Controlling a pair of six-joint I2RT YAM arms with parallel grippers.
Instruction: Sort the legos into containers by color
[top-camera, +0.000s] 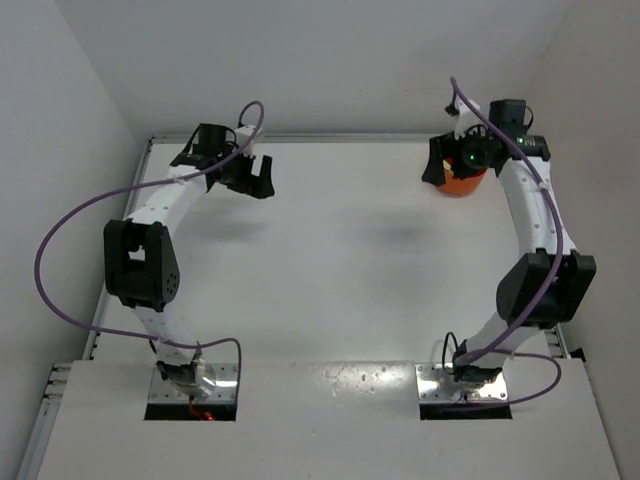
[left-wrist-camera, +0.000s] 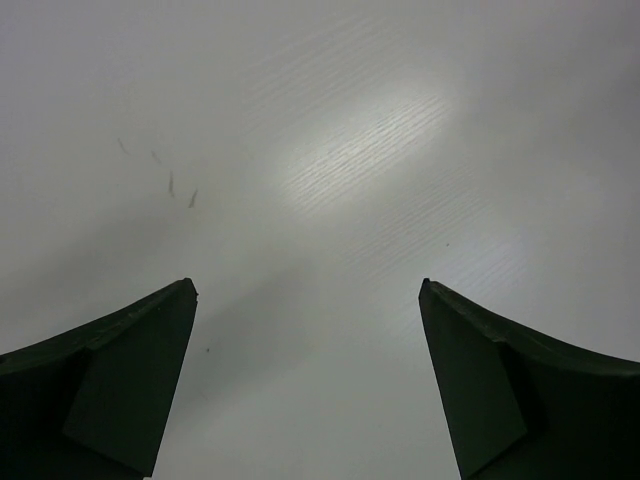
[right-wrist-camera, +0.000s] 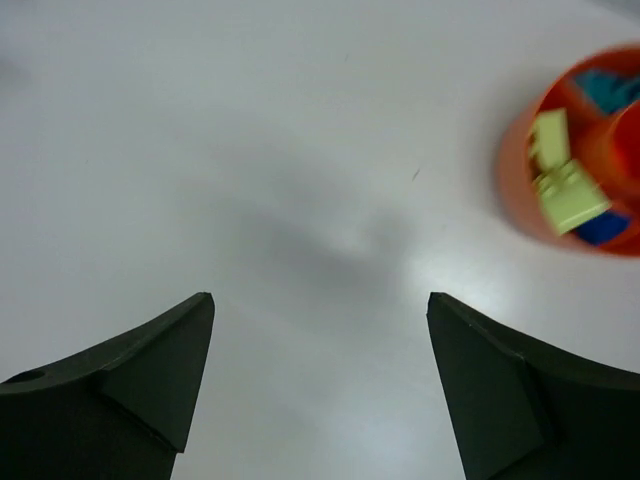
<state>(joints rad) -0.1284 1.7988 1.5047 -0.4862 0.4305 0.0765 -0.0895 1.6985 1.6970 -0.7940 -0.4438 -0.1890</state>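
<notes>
The orange bowl (right-wrist-camera: 575, 150) sits at the far right of the table, partly under my right wrist in the top view (top-camera: 462, 183). In the right wrist view it holds yellow-green bricks (right-wrist-camera: 565, 180) and blue bricks (right-wrist-camera: 607, 92) loose together. My right gripper (right-wrist-camera: 320, 300) is open and empty, above bare table just left of the bowl. My left gripper (left-wrist-camera: 307, 285) is open and empty over bare table at the far left (top-camera: 252, 176). No loose bricks show on the table.
White walls close in the table at the back and both sides. A raised rail (top-camera: 140, 190) runs along the left edge. Purple cables (top-camera: 80, 215) loop off both arms.
</notes>
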